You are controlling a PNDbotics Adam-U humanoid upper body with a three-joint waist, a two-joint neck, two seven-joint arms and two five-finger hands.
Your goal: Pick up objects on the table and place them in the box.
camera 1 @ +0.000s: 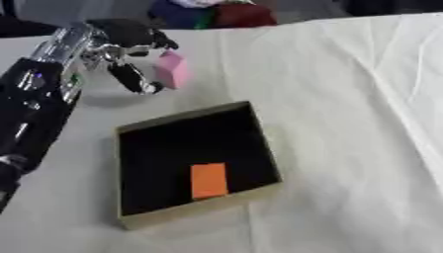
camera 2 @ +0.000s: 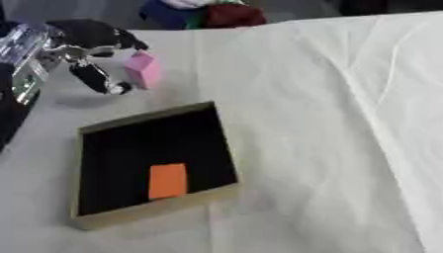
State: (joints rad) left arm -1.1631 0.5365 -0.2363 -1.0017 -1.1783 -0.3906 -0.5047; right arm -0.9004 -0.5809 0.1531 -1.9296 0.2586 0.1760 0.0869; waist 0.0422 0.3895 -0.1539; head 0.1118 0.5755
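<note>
Pink block [camera 1: 172, 69] pinched by left hand [camera 1: 130, 47]; orange block [camera 1: 208, 180] inside box [camera 1: 195, 208].

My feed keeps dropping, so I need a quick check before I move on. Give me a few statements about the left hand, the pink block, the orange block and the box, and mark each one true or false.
1. The left hand holds the pink block between its fingers and thumb. True.
2. The pink block already lies inside the box. False: it is in the hand, beyond the box's far edge.
3. An orange block lies on the box's dark floor, near the front wall. True.
4. The right hand is reaching into the box. False: no right hand shows in either view.
5. The box is tipped on its side. False: it sits flat on the white cloth, open side up.
</note>
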